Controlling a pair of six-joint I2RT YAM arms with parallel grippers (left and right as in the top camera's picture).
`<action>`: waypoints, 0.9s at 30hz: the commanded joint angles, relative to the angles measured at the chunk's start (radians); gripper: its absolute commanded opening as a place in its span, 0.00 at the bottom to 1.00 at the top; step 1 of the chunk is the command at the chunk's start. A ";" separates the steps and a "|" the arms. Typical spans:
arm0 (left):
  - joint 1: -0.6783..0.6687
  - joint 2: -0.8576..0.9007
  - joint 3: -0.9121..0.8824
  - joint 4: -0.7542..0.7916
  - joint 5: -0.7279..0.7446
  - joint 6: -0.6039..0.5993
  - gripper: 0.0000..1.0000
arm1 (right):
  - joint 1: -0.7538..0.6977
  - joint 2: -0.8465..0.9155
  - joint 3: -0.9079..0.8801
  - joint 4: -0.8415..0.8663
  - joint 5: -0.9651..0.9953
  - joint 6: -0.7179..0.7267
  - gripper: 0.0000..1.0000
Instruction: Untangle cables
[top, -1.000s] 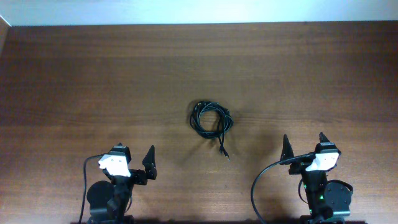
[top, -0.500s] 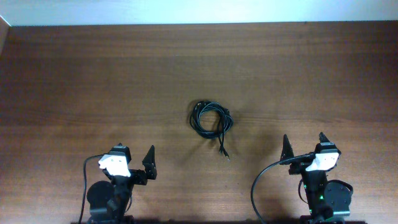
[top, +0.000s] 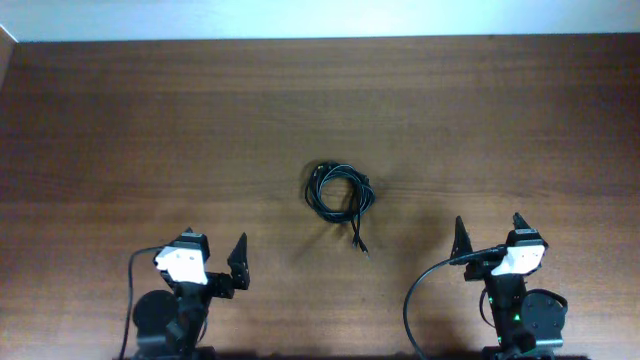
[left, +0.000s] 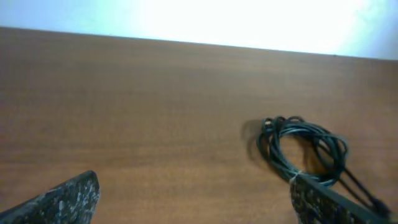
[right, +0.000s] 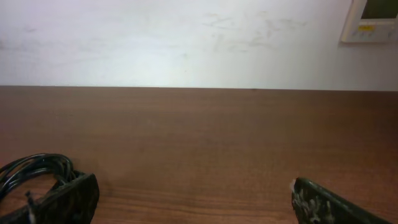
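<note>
Thin black coiled cables (top: 338, 192) lie unmoved on the brown wooden desk (top: 150, 130), with the tail pointing to the near edge. The jaws of the left gripper (top: 214, 250) and the right gripper (top: 488, 230) stand open.

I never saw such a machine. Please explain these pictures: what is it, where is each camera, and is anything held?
Two small robot arms stand at a wooden table. The overhead picture looks straight down: the left gripper and the right gripper, each a two-finger claw, are open and hold nothing. Beyond them lies a small bundle of thin black cables, one loose end trailing toward the arms. The other two pictures come from a camera on each wrist; the dark shapes in their bottom corners are the gripper's own fingers. The left wrist sees the bundle at its right, the right wrist only part of it at lower left.
</note>
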 joint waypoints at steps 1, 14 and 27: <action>0.006 0.196 0.253 -0.066 0.016 0.014 0.99 | -0.005 -0.003 -0.009 -0.001 0.011 0.008 0.99; 0.005 0.824 0.703 -0.159 0.685 0.013 0.99 | -0.005 -0.003 -0.009 -0.001 0.011 0.007 0.99; -0.452 1.266 0.929 -0.275 -0.234 -0.369 0.92 | -0.005 -0.003 -0.009 -0.001 0.011 0.008 0.99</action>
